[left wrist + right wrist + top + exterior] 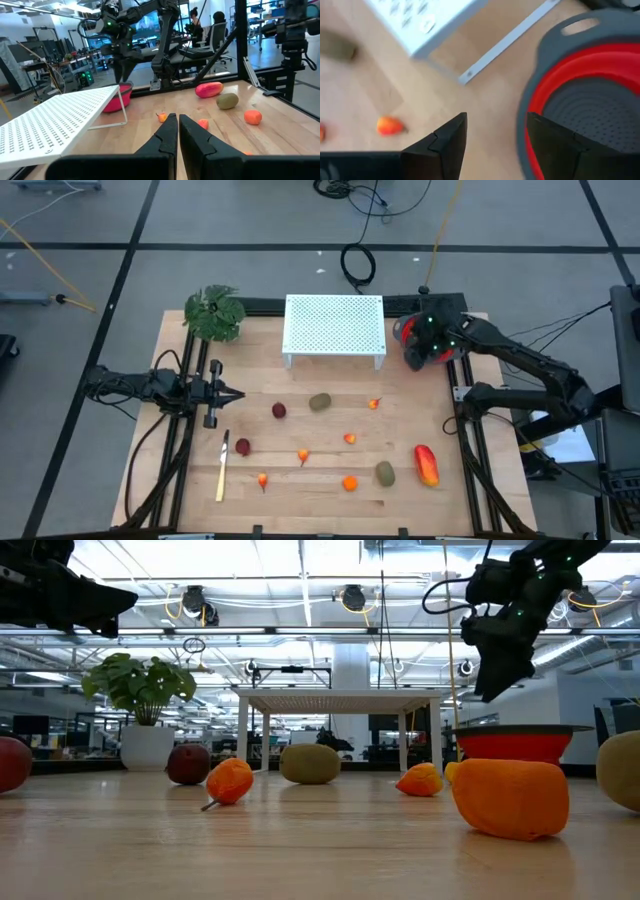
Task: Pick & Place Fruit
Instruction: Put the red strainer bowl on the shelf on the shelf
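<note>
While the right gripper is held half open and empty above the rim of the red colander, no fruit is in it. Nearest that arm lies the elongated red-orange fruit, toward the table's front edge, its long axis running front to back. The left gripper waits nearly closed.

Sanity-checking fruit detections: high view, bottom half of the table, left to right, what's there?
Knife → dark red ball → tiny orange piece → dark red ball → tiny orange piece → olive oval → olive oval → red-orange elongated fruit. The other three tiny orange pieces fall between the two ovals.
</note>
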Controlling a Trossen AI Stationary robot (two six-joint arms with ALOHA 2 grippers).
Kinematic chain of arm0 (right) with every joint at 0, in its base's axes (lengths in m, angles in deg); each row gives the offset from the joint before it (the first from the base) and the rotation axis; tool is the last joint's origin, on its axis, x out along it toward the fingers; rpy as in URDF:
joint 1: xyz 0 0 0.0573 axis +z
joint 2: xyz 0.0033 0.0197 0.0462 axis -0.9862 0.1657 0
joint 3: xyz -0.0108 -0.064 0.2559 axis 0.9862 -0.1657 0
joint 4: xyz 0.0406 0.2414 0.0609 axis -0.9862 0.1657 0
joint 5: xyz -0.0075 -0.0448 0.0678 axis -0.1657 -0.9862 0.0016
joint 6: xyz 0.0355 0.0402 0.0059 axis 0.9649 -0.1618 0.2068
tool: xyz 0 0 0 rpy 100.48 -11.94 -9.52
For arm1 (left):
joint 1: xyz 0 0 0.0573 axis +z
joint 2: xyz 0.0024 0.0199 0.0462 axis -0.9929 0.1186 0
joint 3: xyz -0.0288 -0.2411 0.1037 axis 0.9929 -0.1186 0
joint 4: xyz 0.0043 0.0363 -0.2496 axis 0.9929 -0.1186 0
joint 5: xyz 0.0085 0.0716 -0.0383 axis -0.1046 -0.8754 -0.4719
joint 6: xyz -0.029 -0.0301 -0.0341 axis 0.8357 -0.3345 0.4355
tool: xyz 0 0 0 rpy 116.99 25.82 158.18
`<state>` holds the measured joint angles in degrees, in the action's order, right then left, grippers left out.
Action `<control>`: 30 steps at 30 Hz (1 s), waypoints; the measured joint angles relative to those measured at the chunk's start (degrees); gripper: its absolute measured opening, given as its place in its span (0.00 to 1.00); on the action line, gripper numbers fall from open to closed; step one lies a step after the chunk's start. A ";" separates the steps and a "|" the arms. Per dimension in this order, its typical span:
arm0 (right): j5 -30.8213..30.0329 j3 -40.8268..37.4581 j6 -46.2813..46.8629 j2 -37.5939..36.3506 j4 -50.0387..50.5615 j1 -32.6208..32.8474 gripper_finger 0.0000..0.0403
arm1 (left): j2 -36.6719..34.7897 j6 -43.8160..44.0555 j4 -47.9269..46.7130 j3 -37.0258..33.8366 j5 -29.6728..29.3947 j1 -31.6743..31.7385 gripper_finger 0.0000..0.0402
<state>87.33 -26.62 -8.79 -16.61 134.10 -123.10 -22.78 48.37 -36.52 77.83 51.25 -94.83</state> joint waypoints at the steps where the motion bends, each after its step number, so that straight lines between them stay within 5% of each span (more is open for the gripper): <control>1: -0.06 -0.01 -0.39 0.00 0.72 0.73 0.49 | 0.00 0.00 -0.02 0.00 0.00 0.00 0.05; 14: -2.15 -0.02 -4.20 0.00 6.11 3.76 0.49 | 0.00 0.02 -0.02 0.00 0.00 0.00 0.05; 30: -13.98 -0.07 -4.49 0.56 13.75 3.74 0.49 | 0.00 0.00 -0.04 0.00 0.00 -0.01 0.05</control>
<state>73.35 -26.69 -13.28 -16.05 147.85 -119.36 -22.78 48.37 -36.57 77.83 51.25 -94.84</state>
